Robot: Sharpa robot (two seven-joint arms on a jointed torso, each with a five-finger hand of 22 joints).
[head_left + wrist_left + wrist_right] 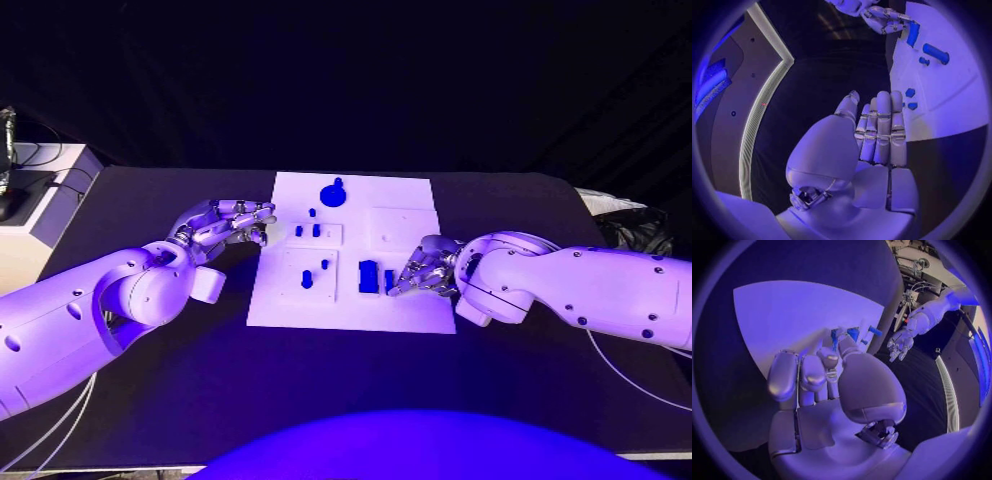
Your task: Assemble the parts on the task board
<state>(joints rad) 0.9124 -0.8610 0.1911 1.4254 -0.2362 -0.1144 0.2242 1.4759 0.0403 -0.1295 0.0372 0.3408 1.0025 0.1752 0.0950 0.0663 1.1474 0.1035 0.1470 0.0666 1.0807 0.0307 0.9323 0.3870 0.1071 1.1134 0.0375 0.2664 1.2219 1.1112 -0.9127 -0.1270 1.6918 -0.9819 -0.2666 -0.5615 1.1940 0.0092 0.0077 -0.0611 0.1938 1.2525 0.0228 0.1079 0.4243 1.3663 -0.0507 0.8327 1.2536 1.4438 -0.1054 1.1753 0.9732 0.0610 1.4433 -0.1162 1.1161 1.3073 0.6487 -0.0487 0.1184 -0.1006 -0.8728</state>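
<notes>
The white task board (411,300) lies mid-table with blue parts on it. A round part with a stem (333,194) sits at its far edge, and small pegs (307,230) stand left of centre. Near the front are a blue block (369,277) and a slim blue part (389,280). My right hand (426,268) is curled over the board's front right, and its fingertips (831,360) are near the slim blue part (836,334) beside the block (853,332). My left hand (231,222) hovers at the board's left edge with straight fingers (879,130), holding nothing.
Two more blue pegs (306,279) stand in the board's front-left panel. A white cabinet (36,200) with cables stands off the table's left side. Bare black table (173,400) lies in front of the board.
</notes>
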